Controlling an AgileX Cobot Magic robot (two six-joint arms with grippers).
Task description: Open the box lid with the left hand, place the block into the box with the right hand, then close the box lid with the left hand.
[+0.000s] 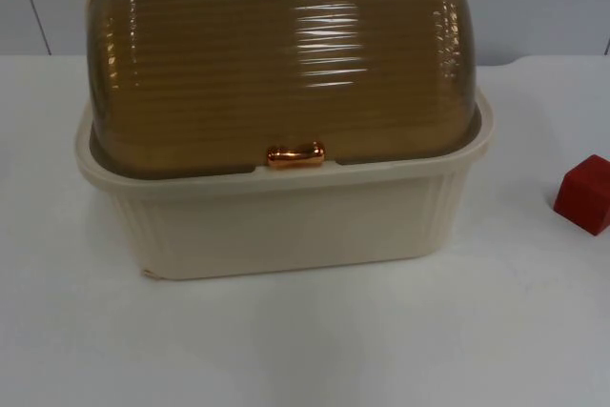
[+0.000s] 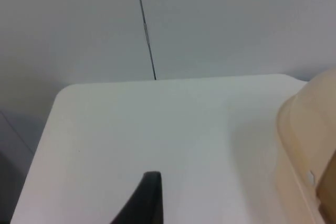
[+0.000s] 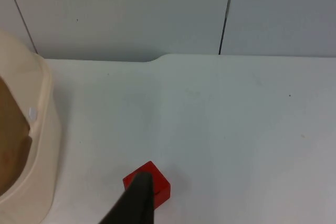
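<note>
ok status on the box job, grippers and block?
Left gripper over bare table left of box. Right gripper above red block. Lid shut, handle untouched.

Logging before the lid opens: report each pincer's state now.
Left pincer: cannot be told, above white table.
Right pincer: cannot be told, above small red cube block.

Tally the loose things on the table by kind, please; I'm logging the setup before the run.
Cream box with closed amber lid: 1
Red block: 1
Total: 2
</note>
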